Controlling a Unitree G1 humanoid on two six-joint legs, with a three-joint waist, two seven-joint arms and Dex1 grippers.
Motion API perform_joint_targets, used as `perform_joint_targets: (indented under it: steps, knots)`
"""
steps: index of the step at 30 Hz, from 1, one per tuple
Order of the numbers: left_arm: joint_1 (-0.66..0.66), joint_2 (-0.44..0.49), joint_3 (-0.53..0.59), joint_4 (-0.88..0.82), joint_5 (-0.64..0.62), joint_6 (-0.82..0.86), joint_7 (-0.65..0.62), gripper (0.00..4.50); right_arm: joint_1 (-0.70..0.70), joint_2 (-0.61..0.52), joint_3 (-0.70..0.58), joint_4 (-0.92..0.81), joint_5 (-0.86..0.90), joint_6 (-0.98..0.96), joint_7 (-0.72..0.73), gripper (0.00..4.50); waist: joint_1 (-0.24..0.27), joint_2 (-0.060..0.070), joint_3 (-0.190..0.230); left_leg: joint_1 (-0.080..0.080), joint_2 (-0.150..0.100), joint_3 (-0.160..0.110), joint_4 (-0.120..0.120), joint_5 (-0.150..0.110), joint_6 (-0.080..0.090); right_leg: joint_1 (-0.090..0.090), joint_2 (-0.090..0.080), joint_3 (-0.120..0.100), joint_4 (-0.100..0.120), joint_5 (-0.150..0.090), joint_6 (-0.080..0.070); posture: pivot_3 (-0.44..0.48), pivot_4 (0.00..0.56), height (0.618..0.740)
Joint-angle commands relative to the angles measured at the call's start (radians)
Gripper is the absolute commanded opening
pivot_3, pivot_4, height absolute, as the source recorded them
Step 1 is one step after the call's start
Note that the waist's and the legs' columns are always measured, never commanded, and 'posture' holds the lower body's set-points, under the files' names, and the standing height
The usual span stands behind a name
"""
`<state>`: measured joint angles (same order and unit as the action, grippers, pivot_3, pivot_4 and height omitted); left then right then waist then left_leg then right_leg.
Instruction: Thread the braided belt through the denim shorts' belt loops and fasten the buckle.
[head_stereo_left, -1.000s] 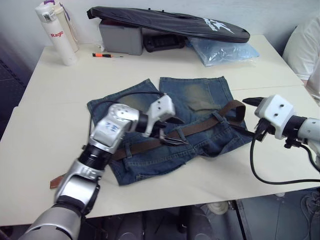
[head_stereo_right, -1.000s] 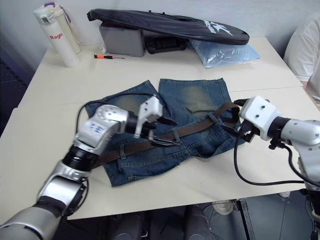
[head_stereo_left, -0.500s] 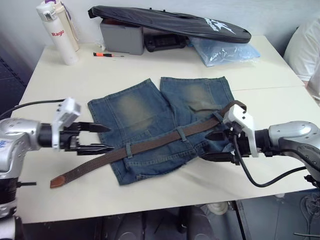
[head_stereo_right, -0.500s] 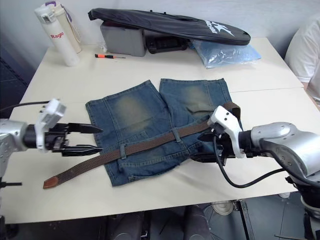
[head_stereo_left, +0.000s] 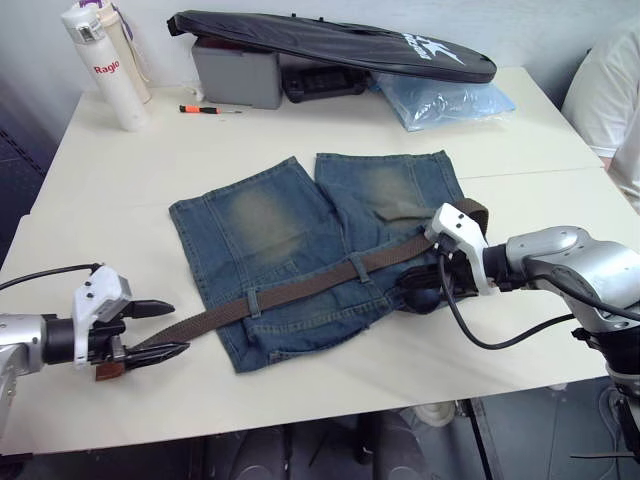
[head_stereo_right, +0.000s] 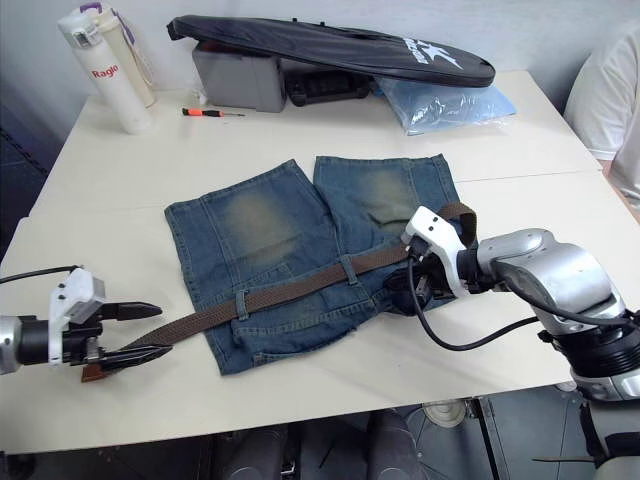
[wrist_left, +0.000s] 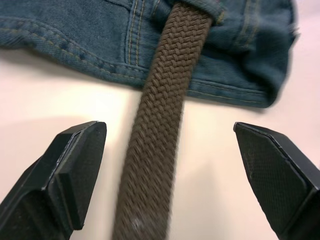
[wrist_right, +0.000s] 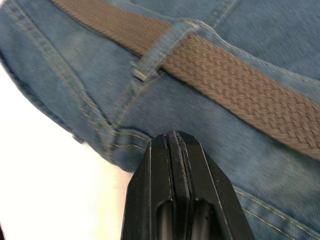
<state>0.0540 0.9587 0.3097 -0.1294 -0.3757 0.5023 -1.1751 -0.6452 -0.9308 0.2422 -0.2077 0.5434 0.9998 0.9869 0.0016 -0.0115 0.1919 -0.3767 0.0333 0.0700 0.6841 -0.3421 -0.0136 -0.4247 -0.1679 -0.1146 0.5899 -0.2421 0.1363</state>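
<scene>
Left gripper (head_stereo_left: 150, 329) low over the table (head_stereo_left: 330, 375), fingers wide apart straddling the braided belt (head_stereo_left: 300, 288) near its tip (nothing held). Right gripper (wrist_right: 175, 165) fingers pressed together, at the denim shorts (head_stereo_left: 290, 230) waistband beside a belt loop (wrist_right: 160, 50). Farther back: bottle (head_stereo_left: 100, 65), black bag (head_stereo_left: 330, 42).

Left gripper (wrist_left: 170, 175) agape, right gripper (wrist_right: 175, 142) closed
</scene>
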Motion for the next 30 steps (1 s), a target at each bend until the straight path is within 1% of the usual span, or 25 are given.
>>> perform_joint_targets:
  steps: [1,5,8,10,11,12,13,14,15,17,21,23,28,30]
  knots:
    - [-0.066,-0.007,-0.095,0.065,0.065,-0.064,0.019,4.5,0.004,-0.005,-0.018,-0.017,-0.023,-0.016,0.006,0.04,-0.001,0.0,0.0,0.0,0.0,0.001,0.0,0.0,0.0,-0.001,0.0,0.0,0.0,0.0,0.0,0.0,0.15,0.74]
    - [-0.118,0.003,-0.174,0.118,0.106,-0.08,0.006,4.5,0.028,-0.009,-0.04,-0.04,-0.024,0.008,-0.009,0.04,0.011,0.002,-0.001,0.0,0.0,0.001,0.0,0.0,0.0,-0.001,0.0,0.001,0.001,0.0,0.0,0.0,0.15,0.74]
    - [-0.12,0.03,-0.18,0.135,0.083,-0.065,-0.036,3.71,0.058,-0.014,-0.043,-0.059,-0.031,0.02,-0.029,0.0,0.017,0.002,-0.001,0.001,0.0,0.002,0.0,0.0,0.0,-0.001,0.0,0.001,0.002,0.0,0.0,0.0,0.15,0.74]
    - [-0.111,0.052,-0.173,0.136,0.061,-0.052,-0.069,2.89,0.075,-0.016,-0.035,-0.058,-0.043,0.024,-0.044,0.0,0.015,0.002,-0.002,0.001,0.0,0.002,0.0,0.0,0.0,-0.001,0.0,0.001,0.002,0.0,0.0,0.0,0.15,0.74]
    - [-0.108,0.062,-0.168,0.137,0.048,-0.043,-0.085,2.37,0.08,-0.017,-0.031,-0.055,-0.051,0.027,-0.053,0.0,0.015,0.002,-0.001,0.001,0.0,0.002,0.0,0.0,0.0,-0.001,0.0,0.001,0.001,0.0,0.0,0.0,0.15,0.74]
    - [-0.106,0.074,-0.159,0.142,0.035,-0.032,-0.102,1.95,0.087,-0.016,-0.024,-0.046,-0.066,0.026,-0.063,0.0,0.012,0.002,-0.001,0.001,0.0,0.004,0.0,-0.001,0.0,-0.002,0.0,0.001,0.001,0.0,0.0,0.0,0.15,0.74]
    - [-0.106,0.083,-0.151,0.145,0.024,-0.02,-0.114,1.41,0.09,-0.014,-0.018,-0.036,-0.08,0.024,-0.071,0.0,0.007,0.002,-0.001,0.001,0.0,0.006,0.0,-0.001,0.001,-0.003,0.0,0.002,0.001,0.0,0.0,0.0,0.15,0.74]
    - [-0.107,0.091,-0.144,0.149,0.015,-0.011,-0.122,1.08,0.093,-0.008,-0.016,-0.023,-0.09,0.022,-0.079,0.0,0.006,0.002,-0.001,0.001,0.001,0.007,0.0,-0.002,0.001,-0.003,0.0,0.002,0.001,0.0,0.0,0.0,0.15,0.74]
    - [-0.103,0.11,-0.127,0.153,-0.002,0.007,-0.142,0.6,0.093,0.0,-0.012,-0.008,-0.099,0.02,-0.085,0.0,-0.004,0.002,-0.001,0.001,0.001,0.007,0.0,-0.002,0.001,-0.003,0.0,0.002,0.001,0.0,0.0,0.0,0.15,0.74]
    - [-0.084,0.145,-0.091,0.162,-0.027,0.035,-0.178,0.07,0.093,0.014,-0.008,0.012,-0.111,0.018,-0.089,0.0,-0.008,0.002,-0.001,0.001,0.002,0.008,0.0,-0.002,0.001,-0.004,0.0,0.001,0.001,0.0,0.0,0.0,0.15,0.74]
    - [-0.008,0.212,-0.004,0.173,-0.067,0.076,-0.239,0.07,0.087,0.028,0.002,0.039,-0.137,0.006,-0.083,0.0,-0.016,0.002,-0.001,0.001,0.004,0.009,-0.001,-0.002,0.0,-0.005,0.001,0.001,0.001,-0.001,-0.001,0.0,0.15,0.74]
    - [0.046,0.238,0.043,0.188,-0.064,0.072,-0.256,0.07,0.082,0.034,0.011,0.057,-0.153,-0.006,-0.079,0.0,-0.017,0.001,-0.001,0.001,0.004,0.009,-0.001,-0.003,0.001,-0.005,0.001,0.001,0.001,-0.001,-0.001,0.0,0.15,0.74]
    - [0.129,0.247,0.117,0.199,-0.071,0.081,-0.269,0.07,0.066,0.049,0.027,0.099,-0.182,-0.038,-0.063,0.0,-0.029,-0.001,-0.003,0.002,0.004,0.009,-0.001,-0.003,0.001,-0.004,0.001,0.002,0.001,-0.001,-0.001,0.0,0.15,0.74]
    - [0.164,0.251,0.143,0.204,-0.052,0.07,-0.266,0.07,0.062,0.05,0.035,0.11,-0.191,-0.05,-0.054,0.0,-0.029,-0.002,-0.003,0.002,0.004,0.009,-0.001,-0.003,0.001,-0.004,0.001,0.002,0.002,-0.001,-0.002,0.0,0.15,0.74]
